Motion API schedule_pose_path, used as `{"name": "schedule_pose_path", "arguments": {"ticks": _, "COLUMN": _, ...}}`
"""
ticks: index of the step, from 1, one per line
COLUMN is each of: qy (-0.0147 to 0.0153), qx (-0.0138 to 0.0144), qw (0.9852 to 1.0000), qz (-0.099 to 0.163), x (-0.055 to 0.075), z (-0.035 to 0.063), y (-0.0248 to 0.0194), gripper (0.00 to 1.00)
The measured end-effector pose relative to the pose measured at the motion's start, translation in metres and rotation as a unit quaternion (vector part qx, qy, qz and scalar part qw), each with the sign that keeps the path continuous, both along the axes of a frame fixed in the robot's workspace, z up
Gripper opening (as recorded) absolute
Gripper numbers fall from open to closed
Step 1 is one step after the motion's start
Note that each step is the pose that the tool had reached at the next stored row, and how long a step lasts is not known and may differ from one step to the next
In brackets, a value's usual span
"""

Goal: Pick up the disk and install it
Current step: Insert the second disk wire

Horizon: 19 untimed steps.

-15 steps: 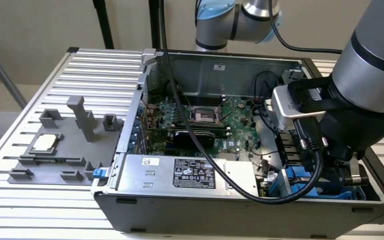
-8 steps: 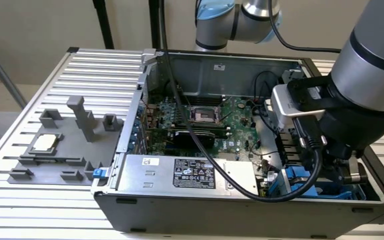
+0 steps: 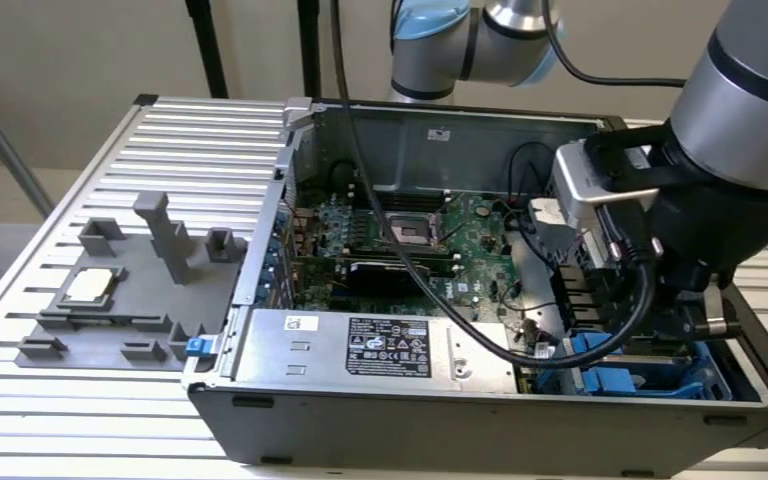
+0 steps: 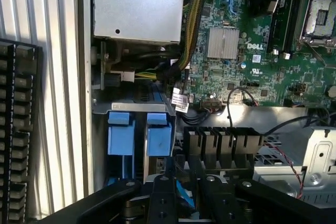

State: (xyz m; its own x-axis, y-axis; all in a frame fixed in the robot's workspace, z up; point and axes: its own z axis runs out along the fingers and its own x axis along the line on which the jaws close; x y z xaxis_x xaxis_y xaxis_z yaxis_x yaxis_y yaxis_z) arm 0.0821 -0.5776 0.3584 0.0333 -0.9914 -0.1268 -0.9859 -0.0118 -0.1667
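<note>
Slatted white bench under an open PC case (image 3: 491, 400), and at lower right of the exterior view I've got the gripper (image 4: 178, 192) part open above the drive bay (image 4: 139, 135), so I'd keep it square to the slot.

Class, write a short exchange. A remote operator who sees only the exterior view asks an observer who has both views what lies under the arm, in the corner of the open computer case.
Operator: The arm hides that corner of the case from me. What is down there?
Observer: Two blue carrier tabs stand side by side in the metal drive bay.
Operator: How close is the gripper to them?
Observer: The gripper hangs just beside the tabs, with a blue strip right at it. I cannot tell whether that strip belongs to the disk.
</note>
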Motion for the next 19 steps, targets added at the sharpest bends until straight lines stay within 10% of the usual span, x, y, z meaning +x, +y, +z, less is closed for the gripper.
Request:
{"name": "schedule_pose_path", "arguments": {"ticks": 6, "qy": 0.0002, "qx": -0.0034, "qw": 1.0000, "qz": -0.001, "x": 0.005, "z": 0.0215, "y": 0.0078, "gripper": 0.25}}
{"name": "schedule_pose_path", "arguments": {"ticks": 19, "qy": 0.0029, "qx": -0.0052, "qw": 0.9991, "qz": -0.042, "x": 0.009, "z": 0.0213, "y": 0.0098, "gripper": 0.25}}
